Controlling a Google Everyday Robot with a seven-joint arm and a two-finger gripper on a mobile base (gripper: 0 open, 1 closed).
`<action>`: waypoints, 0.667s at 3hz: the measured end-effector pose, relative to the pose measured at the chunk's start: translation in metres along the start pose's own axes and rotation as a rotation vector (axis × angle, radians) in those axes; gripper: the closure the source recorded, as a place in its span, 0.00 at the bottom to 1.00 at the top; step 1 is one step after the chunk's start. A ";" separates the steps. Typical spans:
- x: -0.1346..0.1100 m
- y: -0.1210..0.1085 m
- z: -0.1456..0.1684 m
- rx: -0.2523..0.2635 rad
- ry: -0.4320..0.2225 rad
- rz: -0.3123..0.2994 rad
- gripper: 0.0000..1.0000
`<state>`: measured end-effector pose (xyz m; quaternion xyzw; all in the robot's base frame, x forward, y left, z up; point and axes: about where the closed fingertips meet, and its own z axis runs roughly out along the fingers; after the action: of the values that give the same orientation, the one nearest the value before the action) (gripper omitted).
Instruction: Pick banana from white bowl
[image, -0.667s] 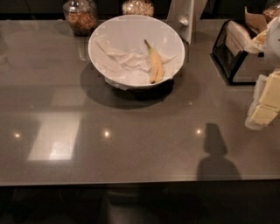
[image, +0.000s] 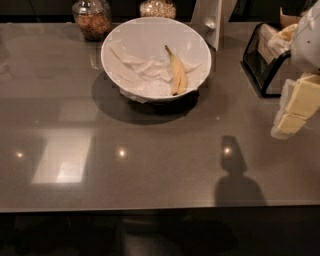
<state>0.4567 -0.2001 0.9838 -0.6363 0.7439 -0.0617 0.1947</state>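
The white bowl (image: 116, 46) stands on the grey table at the back centre, lined with crumpled white paper (image: 142, 70). The banana (image: 177, 75) lies inside it on the right half, with its dark stem tip pointing to the back. My gripper (image: 294, 109), with tan-yellow fingers, hangs at the right edge of the view. It is above the table, well to the right of the bowl and a little nearer the front, and it touches neither the bowl nor the banana.
Two glass jars of grains (image: 92, 18) (image: 157, 7) stand behind the bowl. A white upright stand (image: 210, 22) is at the bowl's back right. A black wire holder (image: 261, 65) with packets sits just behind my gripper. The table's front edge (image: 150, 209) runs across the lower view.
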 end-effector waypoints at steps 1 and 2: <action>-0.036 -0.024 0.005 0.066 -0.052 -0.187 0.00; -0.078 -0.044 0.010 0.134 -0.104 -0.402 0.00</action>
<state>0.5103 -0.1313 1.0059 -0.7600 0.5851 -0.1156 0.2584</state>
